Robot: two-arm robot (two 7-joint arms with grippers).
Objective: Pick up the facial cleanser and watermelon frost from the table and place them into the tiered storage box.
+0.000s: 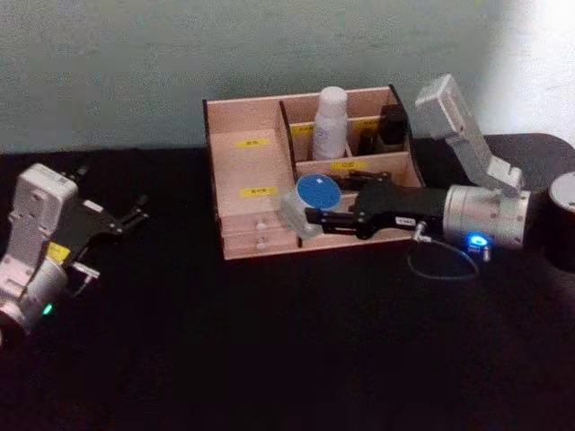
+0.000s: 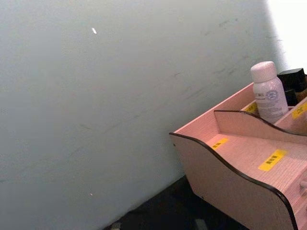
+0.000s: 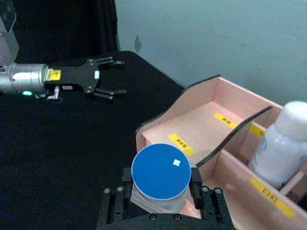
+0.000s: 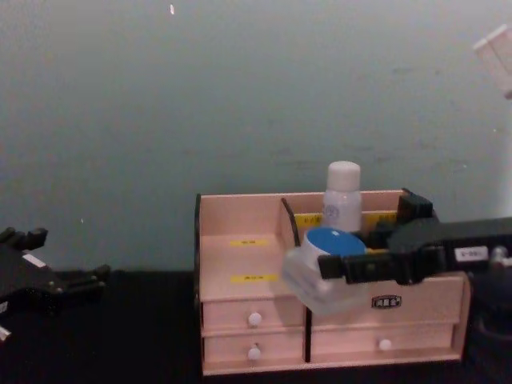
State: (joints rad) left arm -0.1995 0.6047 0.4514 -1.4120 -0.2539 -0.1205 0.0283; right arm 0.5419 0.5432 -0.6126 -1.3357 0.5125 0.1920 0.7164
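Note:
The tiered storage box (image 1: 243,171) stands at the back of the black table, also seen as the box (image 3: 201,120) (image 4: 240,216). My right gripper (image 1: 310,215) is shut on a clear jar with a round blue lid (image 1: 316,192), holding it just above the box's front middle; the jar (image 3: 160,173) sits between the pads. A white bottle (image 1: 331,121) stands upright in a rear compartment. I cannot tell which one is the facial cleanser and which the watermelon frost. My left gripper (image 1: 126,220) hovers open and holds nothing at the table's left, far from the box.
A black item (image 1: 391,126) stands in the box's back right compartment. A dark round object (image 1: 564,215) sits at the table's right edge. A grey-green wall (image 2: 96,96) rises close behind the box. Black cloth spreads between the left gripper and the box.

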